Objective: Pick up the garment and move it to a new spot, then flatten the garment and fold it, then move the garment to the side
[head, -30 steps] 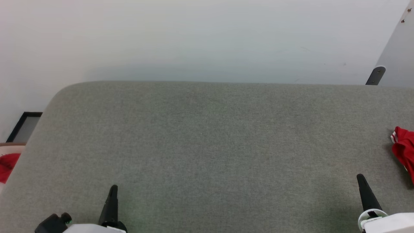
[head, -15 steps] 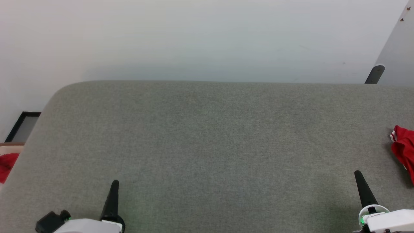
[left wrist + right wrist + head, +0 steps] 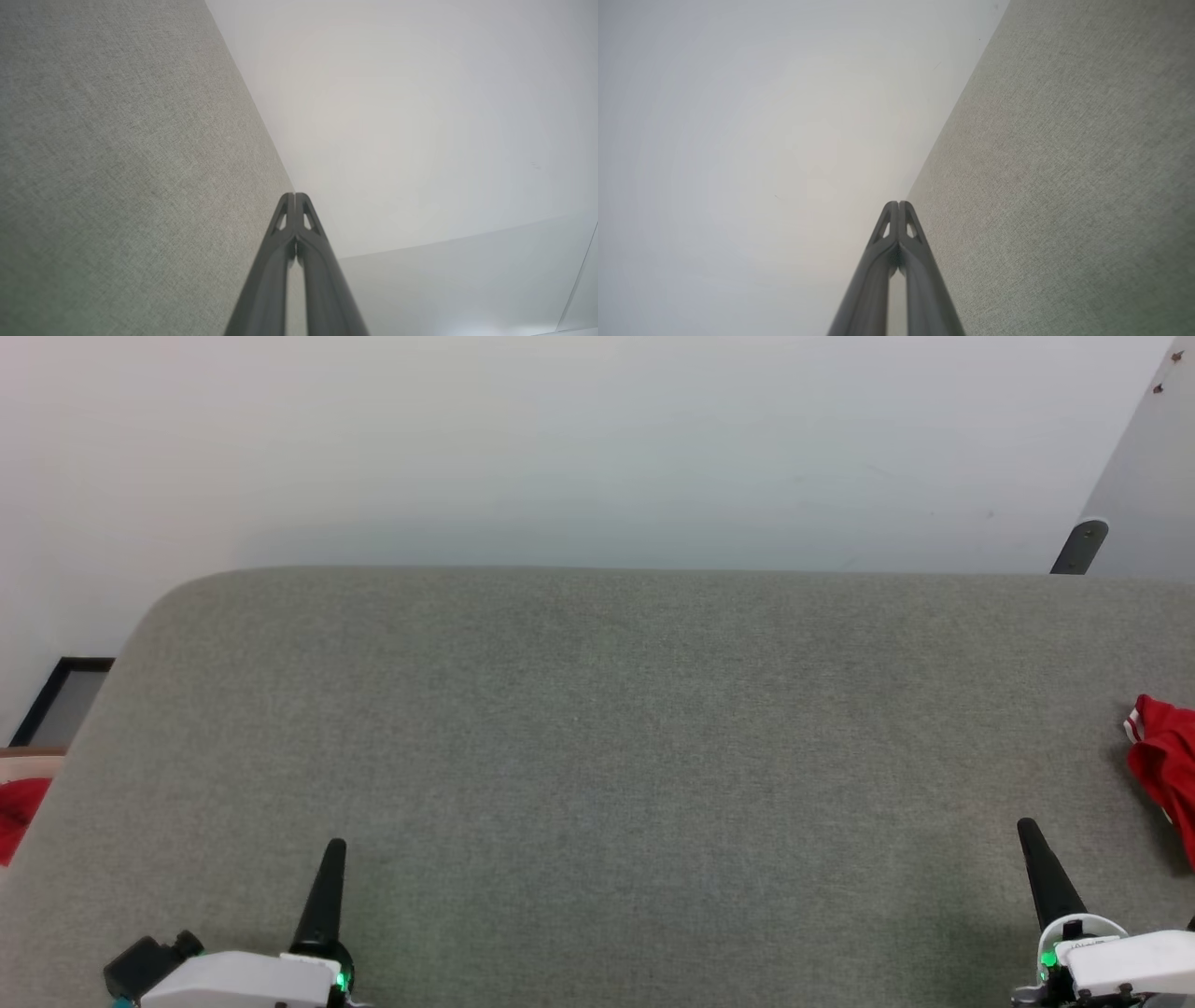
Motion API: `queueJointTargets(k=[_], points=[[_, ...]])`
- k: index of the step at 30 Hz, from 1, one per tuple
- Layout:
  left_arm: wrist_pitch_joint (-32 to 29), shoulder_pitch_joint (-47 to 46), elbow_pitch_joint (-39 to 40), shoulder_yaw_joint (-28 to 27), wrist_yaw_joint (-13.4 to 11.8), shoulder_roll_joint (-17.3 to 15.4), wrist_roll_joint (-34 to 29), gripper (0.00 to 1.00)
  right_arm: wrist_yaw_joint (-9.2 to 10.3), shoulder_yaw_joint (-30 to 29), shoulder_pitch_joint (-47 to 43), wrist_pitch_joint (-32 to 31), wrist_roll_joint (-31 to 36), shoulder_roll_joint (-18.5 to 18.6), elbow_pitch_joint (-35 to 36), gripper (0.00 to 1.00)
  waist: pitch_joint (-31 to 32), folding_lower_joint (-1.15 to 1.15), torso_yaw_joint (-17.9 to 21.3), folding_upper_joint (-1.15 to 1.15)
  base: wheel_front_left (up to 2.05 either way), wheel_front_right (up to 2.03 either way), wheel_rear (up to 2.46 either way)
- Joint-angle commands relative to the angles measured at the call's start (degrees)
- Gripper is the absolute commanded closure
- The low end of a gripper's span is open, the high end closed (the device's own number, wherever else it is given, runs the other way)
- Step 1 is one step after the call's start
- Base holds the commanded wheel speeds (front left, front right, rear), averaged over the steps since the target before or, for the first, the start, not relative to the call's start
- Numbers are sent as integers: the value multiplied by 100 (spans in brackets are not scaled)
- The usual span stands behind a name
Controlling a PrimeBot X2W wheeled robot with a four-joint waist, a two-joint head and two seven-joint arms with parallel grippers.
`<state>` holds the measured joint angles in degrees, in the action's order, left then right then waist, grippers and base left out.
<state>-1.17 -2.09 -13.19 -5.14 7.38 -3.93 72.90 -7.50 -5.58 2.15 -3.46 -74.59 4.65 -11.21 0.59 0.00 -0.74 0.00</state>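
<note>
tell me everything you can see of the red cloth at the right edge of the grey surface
The red cloth garment lies crumpled on the grey woven padded surface, at its right side. It looks like thin soft fabric, with white striped trim at its upper left corner. The head view's right edge cuts it off, hiding the rest. The right gripper stands apart from it.

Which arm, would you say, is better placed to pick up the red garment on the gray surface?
Likely right: the right gripper is near the red garment; the left gripper is far across the gray surface.
</note>
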Motion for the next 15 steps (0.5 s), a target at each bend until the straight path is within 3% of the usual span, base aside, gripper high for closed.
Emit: queueJointTargets(k=[1, 15], points=[[-40, -103, 23, -27, 13, 2, 157, 100, 0, -36, 144, -25, -145, -15, 7, 100, -3, 0, 2, 0, 0, 0, 0], [-211, -223, -13, -67, 15, 35, 757, 100, -1, -60, 237, -123, -683, -73, -93, 100, -24, 0, 23, 0, 0, 0, 0]])
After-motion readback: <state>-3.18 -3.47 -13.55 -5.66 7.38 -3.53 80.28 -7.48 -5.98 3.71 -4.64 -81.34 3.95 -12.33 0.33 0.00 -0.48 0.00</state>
